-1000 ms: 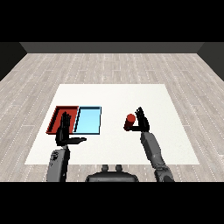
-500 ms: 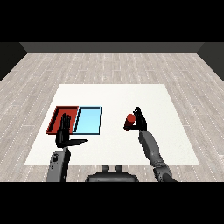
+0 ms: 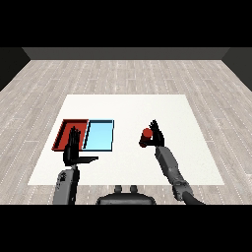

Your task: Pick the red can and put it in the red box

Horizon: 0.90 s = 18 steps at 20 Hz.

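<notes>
Right hand (image 3: 156, 135) has drifted slightly toward 9 o'clock, up to the red can (image 3: 146, 137), since a second ago, otherwise little change. Its fingers are still open beside the can, which sits at the hand's 9 o'clock side, upright or nearly so, on the table (image 3: 128, 110). Can is right of centre on the white table, well apart from both trays, roughly at 3 o'clock from them. Red tray (image 3: 62, 135) and light blue tray (image 3: 100, 135) lie side by side, touching along their long edges, red one on the outside at 9 o'clock of the blue. Left hand (image 3: 73, 150) holds about the same spot as before: fingers straight and pointing toward 12 o'clock, thumb stuck out toward 3 o'clock, grasping nothing. It overlaps the near edge of the red tray at about 6 o'clock of it. Grey right forearm (image 3: 169, 165) runs from the lower right corner up to the hand.
</notes>
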{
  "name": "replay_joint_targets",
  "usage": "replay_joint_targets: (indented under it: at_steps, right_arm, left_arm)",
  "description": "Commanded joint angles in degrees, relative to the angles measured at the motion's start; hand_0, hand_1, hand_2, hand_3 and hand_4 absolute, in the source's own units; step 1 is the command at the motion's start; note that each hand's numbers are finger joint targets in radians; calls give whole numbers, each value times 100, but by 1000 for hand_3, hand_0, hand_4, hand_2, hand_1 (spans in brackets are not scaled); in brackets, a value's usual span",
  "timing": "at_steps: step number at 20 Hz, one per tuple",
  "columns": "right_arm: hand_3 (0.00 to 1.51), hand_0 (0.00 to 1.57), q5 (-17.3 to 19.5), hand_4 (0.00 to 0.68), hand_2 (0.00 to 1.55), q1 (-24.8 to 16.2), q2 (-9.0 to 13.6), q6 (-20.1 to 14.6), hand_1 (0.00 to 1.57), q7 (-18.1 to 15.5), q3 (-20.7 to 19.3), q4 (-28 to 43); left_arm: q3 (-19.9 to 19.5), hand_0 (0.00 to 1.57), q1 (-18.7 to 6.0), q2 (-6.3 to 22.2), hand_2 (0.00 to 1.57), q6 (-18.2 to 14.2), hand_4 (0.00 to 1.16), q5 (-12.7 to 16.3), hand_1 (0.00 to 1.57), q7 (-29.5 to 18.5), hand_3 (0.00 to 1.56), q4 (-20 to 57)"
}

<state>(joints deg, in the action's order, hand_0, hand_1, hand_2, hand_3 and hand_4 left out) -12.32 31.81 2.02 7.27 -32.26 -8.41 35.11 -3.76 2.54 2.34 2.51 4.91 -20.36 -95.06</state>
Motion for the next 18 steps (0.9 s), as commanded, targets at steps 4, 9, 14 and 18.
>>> replay_joint_targets:
  at_steps: [4, 9, 14, 18]
  right_arm:
    - [0, 0, 37, 0, 0, -25, -193, -267, 0, 269, 163, 292]
    - [0, 0, -33, 0, 0, 525, -195, -336, 0, -226, 210, -779]
    - [0, 0, 52, 0, 0, 50, -197, -280, 0, 143, 269, 77]
    - [800, 808, -291, 0, 921, 328, -199, -682, 808, 185, 412, -220]
  left_arm:
    - [-342, 0, 211, 296, 0, 271, 0, 291, 0, 7, 0, -155]
    - [-392, 0, -364, 293, 0, 187, 0, 201, 0, -65, 0, 512]
    - [-220, 0, -211, 122, 0, 61, 0, 39, 0, -183, 0, 464]
    - [-53, 0, 98, 70, 0, 31, 0, -48, 0, -47, 0, -47]
